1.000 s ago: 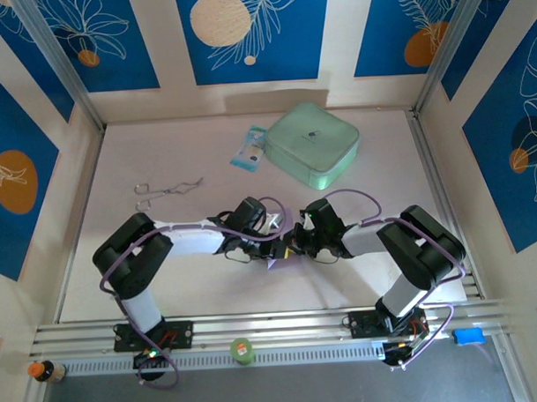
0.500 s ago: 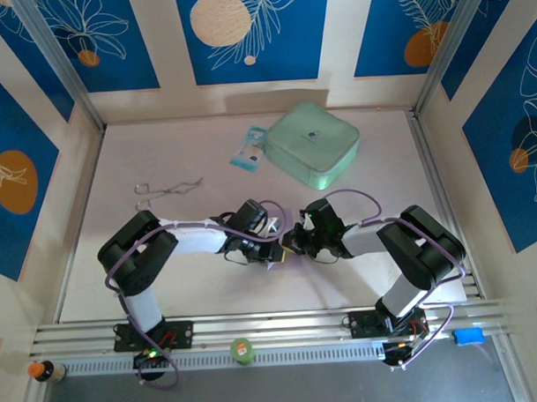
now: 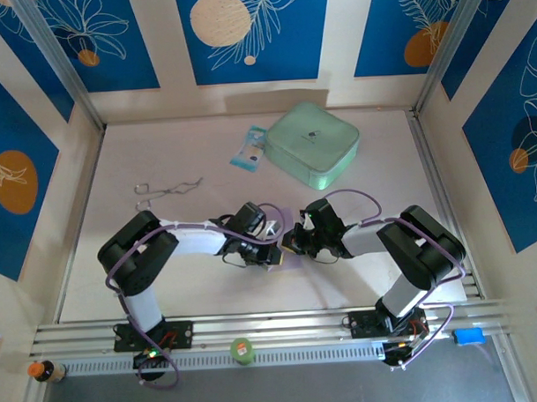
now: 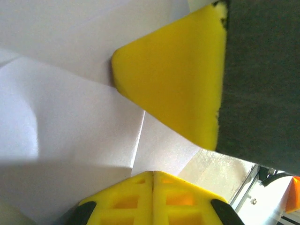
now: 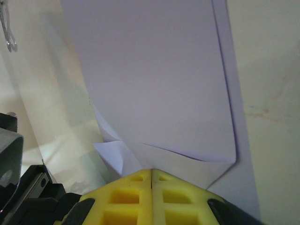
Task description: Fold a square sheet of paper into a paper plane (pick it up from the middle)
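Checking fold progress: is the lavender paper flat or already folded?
Folded: the paper shows one layer lying over another in the right wrist view, and creases in the left wrist view.

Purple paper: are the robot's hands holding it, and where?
Yes, both hold it. The right hand is shut on a folded edge of the paper. The left hand pinches the creased sheet from the other side.

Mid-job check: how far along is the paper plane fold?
Done: the square sheet of paper already carries creases, with one layer folded over another. In hand: the left gripper and right gripper are both shut on it, close together above the table's middle. Left: it is not yet a narrow pointed dart with a centre crease, so more folds remain.
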